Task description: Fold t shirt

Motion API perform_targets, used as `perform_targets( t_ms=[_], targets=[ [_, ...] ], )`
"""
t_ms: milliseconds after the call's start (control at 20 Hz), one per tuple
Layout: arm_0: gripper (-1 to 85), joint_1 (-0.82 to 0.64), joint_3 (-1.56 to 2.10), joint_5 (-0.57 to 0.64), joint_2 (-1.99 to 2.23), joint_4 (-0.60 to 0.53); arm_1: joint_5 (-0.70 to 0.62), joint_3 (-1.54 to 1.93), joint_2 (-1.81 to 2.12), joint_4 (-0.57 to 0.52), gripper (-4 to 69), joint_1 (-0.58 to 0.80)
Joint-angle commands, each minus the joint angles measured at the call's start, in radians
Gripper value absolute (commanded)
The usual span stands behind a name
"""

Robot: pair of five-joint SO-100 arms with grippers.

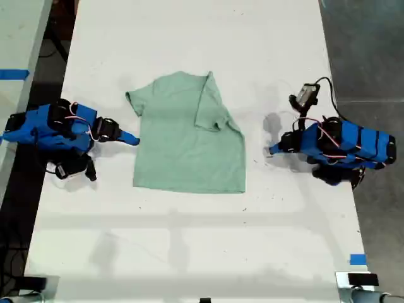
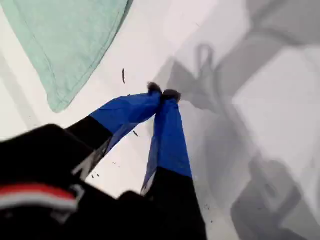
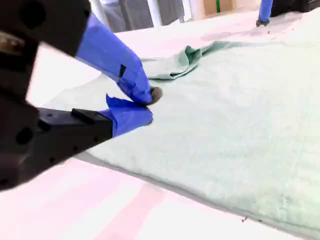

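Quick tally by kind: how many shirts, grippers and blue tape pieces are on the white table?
t shirt: 1
grippers: 2 (my first gripper, my second gripper)
blue tape piece: 1
Total: 4

My first pincer (image 2: 162, 94) has its two blue fingers (image 2: 170, 135) meeting at dark tips; the jaws are closed with nothing between them. The tips sit over bare white tabletop (image 2: 280, 115). A rounded corner of the shirt (image 2: 65, 45) lies flat on the tabletop, apart from the tips. A small dark mark (image 2: 123, 76) lies between shirt and tips. Grey shadows (image 2: 235, 75) of arm shapes cross the tabletop. The black pincer body (image 2: 55, 185), blurred, carries a red and white band.
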Motion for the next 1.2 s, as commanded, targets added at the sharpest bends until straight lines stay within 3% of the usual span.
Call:
perform_targets(
  t_ms=[0,400,500,650,900,1150],
  targets=[
    [0.1,-0.144,0.023,-0.235,0.005,-0.17,0.026,0.017,0.003,0.002,0.3,0.031],
    [0.0,-0.233,-0.336,-0.239,-0.169,0.023,0.025,0.017,0.003,0.002,0.3,0.037],
    [0.0,-0.373,-0.66,-0.063,-0.624,0.075,0.026,0.017,0.003,0.002,0.3,0.038],
    [10.0,-0.612,-1.178,0.239,-1.295,0.219,0.026,0.017,0.003,0.0,0.3,0.038],
    [14.0,-0.851,-1.292,0.394,-1.672,0.101,0.018,0.017,0.003,0.0,0.3,0.031],
    [14.2,-0.953,-1.275,0.451,-1.85,0.046,0.011,0.017,0.003,0.0,0.2,0.028]
  ],
)
